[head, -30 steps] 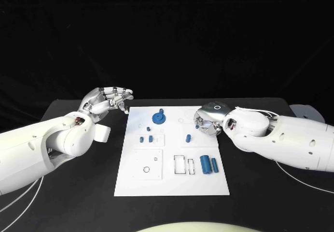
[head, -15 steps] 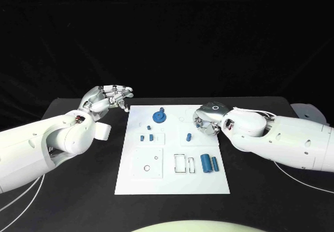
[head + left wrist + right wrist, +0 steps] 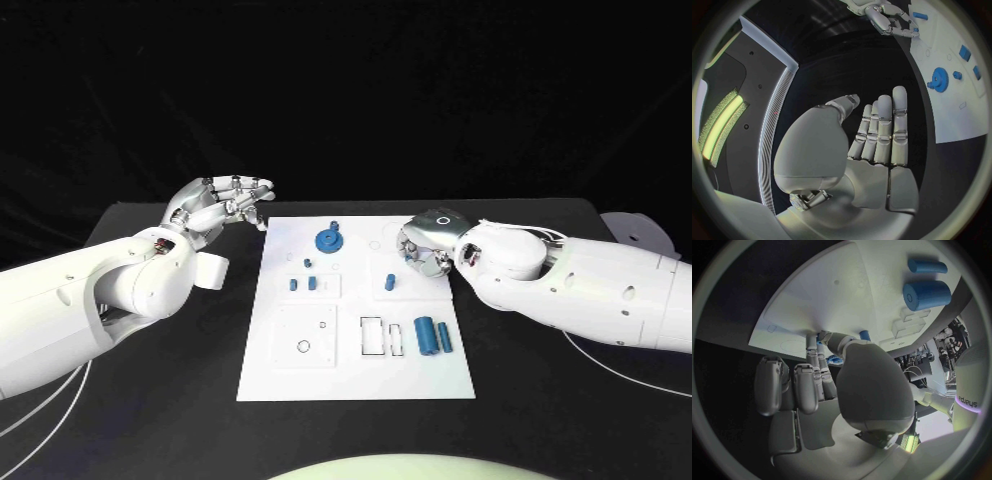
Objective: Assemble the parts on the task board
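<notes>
A white board [image 3: 361, 370] is laid flat in the middle of a black table [image 3: 159, 400], between two robot hands. Small blue parts are spread over the half of the board nearer the hands. A gear [image 3: 329, 241] with a knob is seated toward the left hand's side. Two short pegs [image 3: 302, 284] are stood just past it, toward the robot. A single peg [image 3: 391, 283] is found right beside the right hand's fingertips. Farther toward the robot from that hand, a thick cylinder [image 3: 426, 336] and a thin rod [image 3: 446, 339] are laid side by side next to two narrow slots [image 3: 372, 339]. The loose pieces seem to be set beside the recesses meant for them, so that each can be picked and pressed home; that is a judgement.

The right hand [image 3: 427, 243] is held over the board's far-right area, fingers pointed down at the surface. In the right wrist view its fingertips [image 3: 825, 338] are bunched against the board, with a small blue part [image 3: 865, 335] just beside them. Whether that part is pinched or only touched cannot be told.

The left hand [image 3: 219, 205] is held off the board, just outside its far-left corner. Its fingers are loosely curled and slightly apart, and nothing is held.
</notes>
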`<state>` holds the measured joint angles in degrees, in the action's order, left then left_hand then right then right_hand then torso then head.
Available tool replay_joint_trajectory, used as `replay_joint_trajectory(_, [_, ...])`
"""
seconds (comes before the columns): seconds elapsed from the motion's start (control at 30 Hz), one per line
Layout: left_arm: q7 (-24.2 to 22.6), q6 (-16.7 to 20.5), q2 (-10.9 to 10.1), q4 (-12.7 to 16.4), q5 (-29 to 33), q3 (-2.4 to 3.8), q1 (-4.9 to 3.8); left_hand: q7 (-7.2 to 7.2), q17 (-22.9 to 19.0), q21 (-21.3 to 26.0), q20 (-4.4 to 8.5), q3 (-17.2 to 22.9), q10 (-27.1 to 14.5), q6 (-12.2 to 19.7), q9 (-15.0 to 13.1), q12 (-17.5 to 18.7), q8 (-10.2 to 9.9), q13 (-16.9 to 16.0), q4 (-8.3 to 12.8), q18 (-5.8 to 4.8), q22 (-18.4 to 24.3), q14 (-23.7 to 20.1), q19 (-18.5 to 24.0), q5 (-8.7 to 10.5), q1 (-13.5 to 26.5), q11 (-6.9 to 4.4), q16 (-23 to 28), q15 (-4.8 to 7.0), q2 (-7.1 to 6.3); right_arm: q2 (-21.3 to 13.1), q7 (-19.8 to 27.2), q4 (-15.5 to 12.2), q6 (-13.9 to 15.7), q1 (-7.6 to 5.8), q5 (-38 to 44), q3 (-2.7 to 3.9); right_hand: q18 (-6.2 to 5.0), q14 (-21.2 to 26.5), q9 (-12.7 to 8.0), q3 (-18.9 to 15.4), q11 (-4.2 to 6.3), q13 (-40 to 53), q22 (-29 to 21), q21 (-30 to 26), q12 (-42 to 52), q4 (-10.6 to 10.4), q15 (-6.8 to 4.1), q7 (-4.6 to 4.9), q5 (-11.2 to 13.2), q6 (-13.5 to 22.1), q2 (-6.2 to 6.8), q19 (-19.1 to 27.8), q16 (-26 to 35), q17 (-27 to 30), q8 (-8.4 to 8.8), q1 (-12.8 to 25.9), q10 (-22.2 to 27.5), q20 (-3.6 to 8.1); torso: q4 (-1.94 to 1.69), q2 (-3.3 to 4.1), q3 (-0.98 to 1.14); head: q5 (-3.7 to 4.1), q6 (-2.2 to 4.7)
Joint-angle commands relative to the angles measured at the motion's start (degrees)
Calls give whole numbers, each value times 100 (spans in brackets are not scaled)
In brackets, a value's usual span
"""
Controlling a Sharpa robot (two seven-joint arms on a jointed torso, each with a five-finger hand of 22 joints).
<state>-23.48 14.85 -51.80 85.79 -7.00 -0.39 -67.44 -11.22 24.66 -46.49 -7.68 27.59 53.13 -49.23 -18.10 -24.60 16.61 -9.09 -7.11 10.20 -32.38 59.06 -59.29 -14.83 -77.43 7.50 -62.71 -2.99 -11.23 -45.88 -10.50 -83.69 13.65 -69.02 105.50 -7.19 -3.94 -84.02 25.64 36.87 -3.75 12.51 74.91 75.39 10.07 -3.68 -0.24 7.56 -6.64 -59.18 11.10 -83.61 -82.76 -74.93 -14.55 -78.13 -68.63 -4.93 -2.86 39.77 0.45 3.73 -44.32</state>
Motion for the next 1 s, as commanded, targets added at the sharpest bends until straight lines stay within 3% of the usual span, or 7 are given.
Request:
replay_joint_trajectory(0.03, [36, 18, 1, 28, 37, 5, -1, 3, -8, 26, -24, 6, -25, 34, 6, -19, -21, 6, 18, 33, 9, -45, -29, -27, -61, -1, 24, -5, -16, 20, 13, 42, -121, 56, -18, -34, 81, -315, 52, 119, 18, -56, 641, 52, -29, 80, -48, -7, 43, -61, -230, -53, -39, -115, -53, -65, -110, 5, -2, 2, -4, 5, -14])
replay_joint_trajectory(0.4, [94, -27, -21, 43, 37, 5, -1, -26, -31, 60, -36, 29, -95, 84, 13, -36, -30, 11, 55, 33, 31, -78, -26, -30, -106, 23, 50, -22, -13, -53, 42, -17, -58, 60, -130, -33, 91, -310, 131, 221, 50, -86, 687, 101, -118, 204, -80, -36, 33, -106, -288, -68, -26, -90, -115, -2, -254, 12, 0, -6, -5, -2, -36])
replay_joint_trajectory(1.0, [176, -130, -35, 43, 37, 4, -1, -91, -79, 153, -85, 24, -312, 221, 29, -70, -54, 24, 80, 28, 83, -205, 34, -26, -97, 89, 103, -82, -27, -204, 105, -232, 449, 38, -201, 3, 101, -309, 178, 203, 53, -112, 725, 149, -194, 249, -87, -40, 87, -119, -239, -86, -27, -92, -146, 95, -295, 12, 3, -9, -5, 25, -5])
